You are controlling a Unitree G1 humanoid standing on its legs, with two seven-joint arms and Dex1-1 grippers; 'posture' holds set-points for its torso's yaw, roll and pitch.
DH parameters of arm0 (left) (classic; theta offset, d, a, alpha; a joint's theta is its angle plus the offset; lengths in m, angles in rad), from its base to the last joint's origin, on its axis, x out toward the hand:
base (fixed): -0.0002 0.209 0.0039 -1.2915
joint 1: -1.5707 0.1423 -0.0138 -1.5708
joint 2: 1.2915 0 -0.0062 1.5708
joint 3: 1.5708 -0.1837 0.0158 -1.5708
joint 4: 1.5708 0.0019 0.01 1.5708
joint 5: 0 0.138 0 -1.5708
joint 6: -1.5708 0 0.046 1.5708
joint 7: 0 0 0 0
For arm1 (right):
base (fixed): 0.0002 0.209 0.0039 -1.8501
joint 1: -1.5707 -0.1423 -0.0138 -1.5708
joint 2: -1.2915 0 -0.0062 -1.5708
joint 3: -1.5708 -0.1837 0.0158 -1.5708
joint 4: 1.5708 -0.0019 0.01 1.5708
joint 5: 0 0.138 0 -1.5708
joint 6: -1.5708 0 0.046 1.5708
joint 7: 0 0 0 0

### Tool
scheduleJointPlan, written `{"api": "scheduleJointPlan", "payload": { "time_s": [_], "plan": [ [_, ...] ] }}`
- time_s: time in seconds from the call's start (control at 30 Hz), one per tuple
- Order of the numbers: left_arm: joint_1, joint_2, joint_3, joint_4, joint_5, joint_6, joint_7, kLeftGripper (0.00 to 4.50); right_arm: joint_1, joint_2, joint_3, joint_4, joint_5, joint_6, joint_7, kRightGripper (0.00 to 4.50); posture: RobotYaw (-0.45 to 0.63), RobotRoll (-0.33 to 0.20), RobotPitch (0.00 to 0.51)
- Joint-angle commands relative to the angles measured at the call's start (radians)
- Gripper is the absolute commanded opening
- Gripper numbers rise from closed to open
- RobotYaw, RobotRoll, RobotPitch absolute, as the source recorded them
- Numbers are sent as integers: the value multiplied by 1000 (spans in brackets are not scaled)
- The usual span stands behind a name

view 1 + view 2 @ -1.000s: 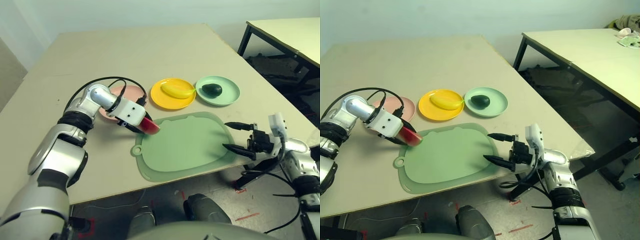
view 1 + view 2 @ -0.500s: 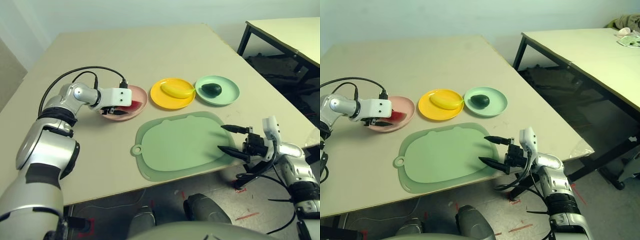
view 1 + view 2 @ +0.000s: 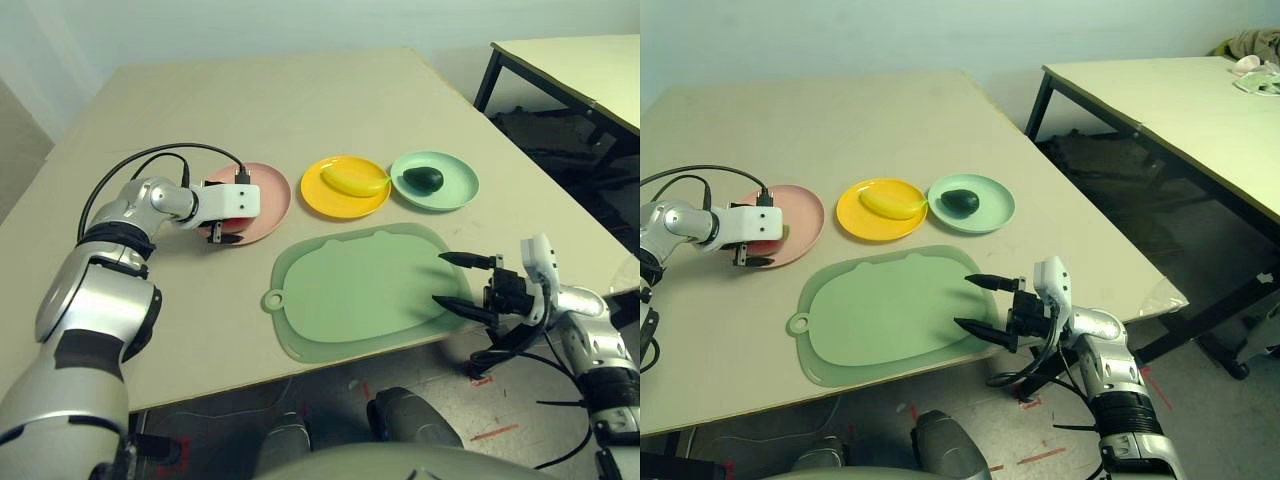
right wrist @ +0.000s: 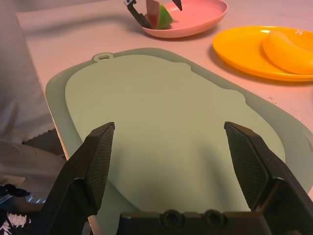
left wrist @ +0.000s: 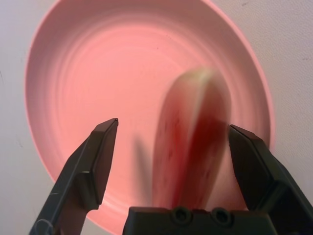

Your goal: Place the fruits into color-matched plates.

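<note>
Left eye view: left gripper [image 3: 222,229] sits at the near rim of the pink plate [image 3: 268,192], fingers spread. Watermelon wedge not discernible here behind the gripper. Beyond it to the right on the tabletop [image 3: 280,100]: yellow plate [image 3: 318,194] carrying the banana [image 3: 354,181], then mint green plate [image 3: 455,188] carrying the avocado [image 3: 423,180]. Right gripper [image 3: 458,282] hangs at the right edge of the green mat [image 3: 360,285], fingers spread wide, nothing between them.

Right eye view: same layout. Both loaded plates lie well apart from the right gripper, across the mat from it.

Left wrist view: watermelon wedge [image 5: 193,142] stands blurred between the spread fingers [image 5: 95,161], inside the pink plate. Right finger close beside the wedge; contact cannot be told. Left finger clearly apart from it.

Right wrist view: mat directly ahead between the spread fingers [image 4: 98,159]. Far across the mat, the wedge, green rind showing, sits in the pink plate with the left gripper's fingertips on either side. Banana in the yellow plate beside it.
</note>
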Motion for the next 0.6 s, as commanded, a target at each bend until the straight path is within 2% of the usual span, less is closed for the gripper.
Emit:
{"api": "scheduleJointPlan", "payload": {
  "time_s": [0.03,0.6],
  "plan": [
    [5,0,10,6,9,-7,-13,4474,-11,-1,1,12,-8,1,-2,4500,-256,0,24],
    [-37,65,103,-92,-75,-118,-152,4474,-83,8,5,85,-19,-16,30,4500,-217,0,12]
  ]
}}
